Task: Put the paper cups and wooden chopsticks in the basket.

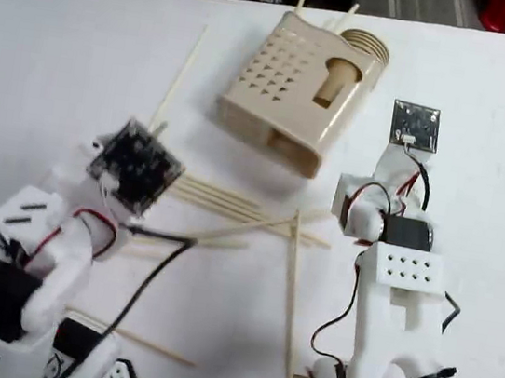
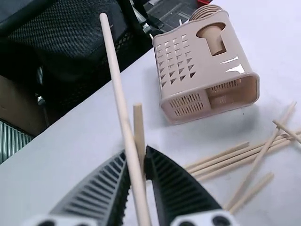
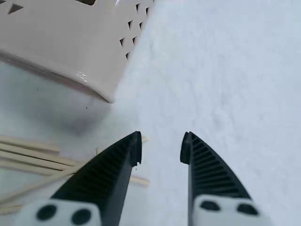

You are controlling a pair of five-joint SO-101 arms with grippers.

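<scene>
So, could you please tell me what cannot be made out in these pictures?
Paper cups, high view: the basket wall hides most of the stack, so no count.
Held chopsticks, left wrist view: lower end of the long one cut off by the bottom edge.
Loose chopsticks, right wrist view: cut off by the edge and the right gripper.

I see a white desk (image 1: 66, 41) under pale wooden chopsticks (image 1: 223, 200). The basket (image 2: 202, 80) is beige, pierced with rows of small triangles and fine slots. My left hand (image 2: 141, 157) and right hand (image 3: 160, 143) are black and ribbed. The chopstick (image 2: 115, 80) pinched in the left is light tan.
</scene>
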